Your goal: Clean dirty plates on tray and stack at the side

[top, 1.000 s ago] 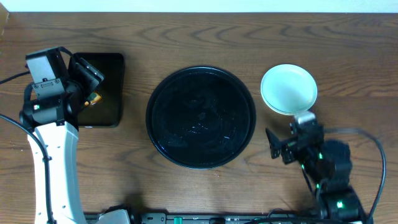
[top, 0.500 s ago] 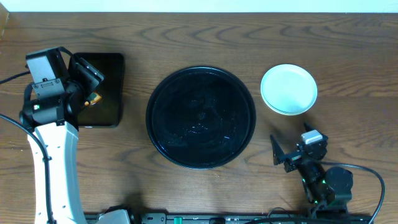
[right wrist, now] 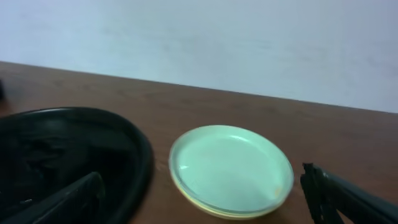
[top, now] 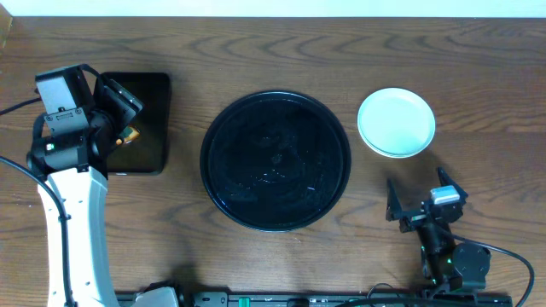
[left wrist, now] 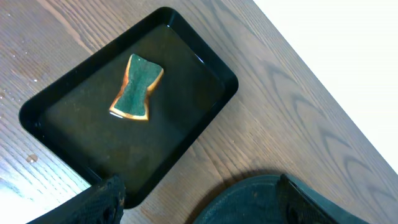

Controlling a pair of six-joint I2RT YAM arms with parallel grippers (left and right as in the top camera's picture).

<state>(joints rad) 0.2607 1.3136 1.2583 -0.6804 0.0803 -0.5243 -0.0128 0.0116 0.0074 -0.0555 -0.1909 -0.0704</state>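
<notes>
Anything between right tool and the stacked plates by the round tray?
Nothing visible: only bare table lies between the open right tool and the plate stack; the round tray sits to one side.

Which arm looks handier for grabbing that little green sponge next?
The left. The left claw, open, hangs right over the small rectangular tray where the sponge lies. The right claw, also open, sits across the table, beyond the big round tray, near the stacked plates.
</notes>
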